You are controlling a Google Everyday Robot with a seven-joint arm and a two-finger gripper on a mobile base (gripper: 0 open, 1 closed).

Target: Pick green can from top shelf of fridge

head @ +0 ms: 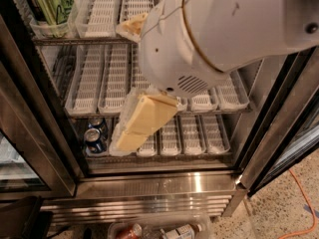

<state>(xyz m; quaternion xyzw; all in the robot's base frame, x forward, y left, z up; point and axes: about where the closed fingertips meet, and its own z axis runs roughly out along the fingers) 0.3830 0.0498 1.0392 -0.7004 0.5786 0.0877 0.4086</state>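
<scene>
The green can [58, 4] is standing at 11 o'clock from my hand [144, 121], well apart, in the leftmost white tray of the top shelf [102, 15]. My hand is hanging before the lower racks of the fridge [159, 184] — it is released. Two blue cans [94, 133] are sitting at its 7 o'clock. Speckled floor [281, 210] is showing at 5 o'clock. The can is gleaming bright green — black markings running down its side.

One green can [59, 2]; two blue cans [93, 138]; one end effector [142, 123], centre.
</scene>
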